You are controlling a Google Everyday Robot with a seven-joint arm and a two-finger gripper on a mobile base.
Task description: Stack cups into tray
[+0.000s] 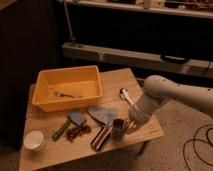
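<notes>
The white cup (34,141) is standing upright and open-topped at the front left corner of the desk (145,131), well apart from the tray (59,104), which is sitting at the rear left of the desk with a small dark item (68,94) lying on its floor. The smaller cup (118,129), looking dark olive in this light, is standing upright near the front right edge, outside the tray. The tool (128,125) is hanging low just beside this smaller cup on its right, at the end of the white arm (167,91) that is reaching in from the right; the tool is clenched, but whether it is touching the cup cannot be told. Between the two cups a green stick (60,130), a grey block (77,118), a dark red cluster (77,131), a grey cloth (102,115) and a red striped packet (101,137) are lying; the packet's markings are too small to read. A white utensil (125,95) is lying right of the tray.
</notes>
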